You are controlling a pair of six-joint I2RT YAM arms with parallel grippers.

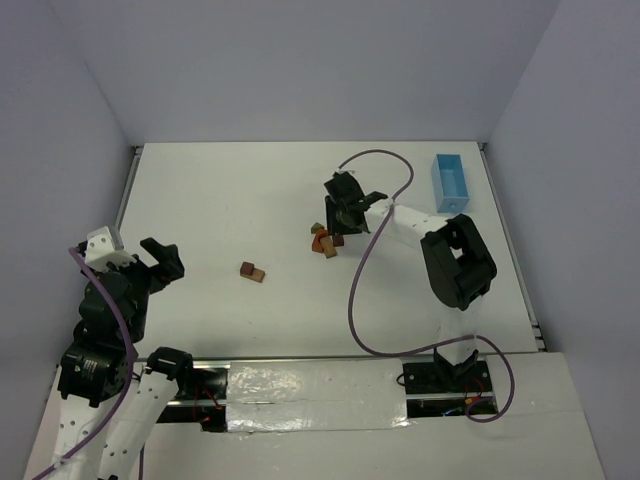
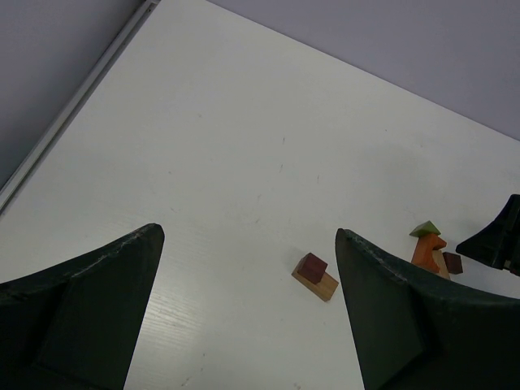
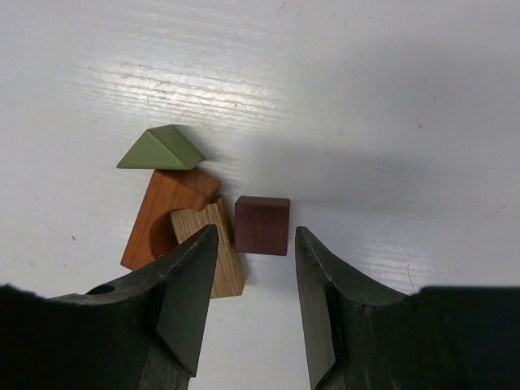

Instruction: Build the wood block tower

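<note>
the right hand [image 3: 256, 237] hangs half open at the dark red cube [image 3: 262, 223], gripping nothing, while the left hand [image 2: 248, 234] gapes wide.

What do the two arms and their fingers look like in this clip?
The left arm and right arm have white links and bulky black joint housings. A purple cable trails from each. The left gripper and right gripper each have two dark, wedge-shaped fingers.
</note>
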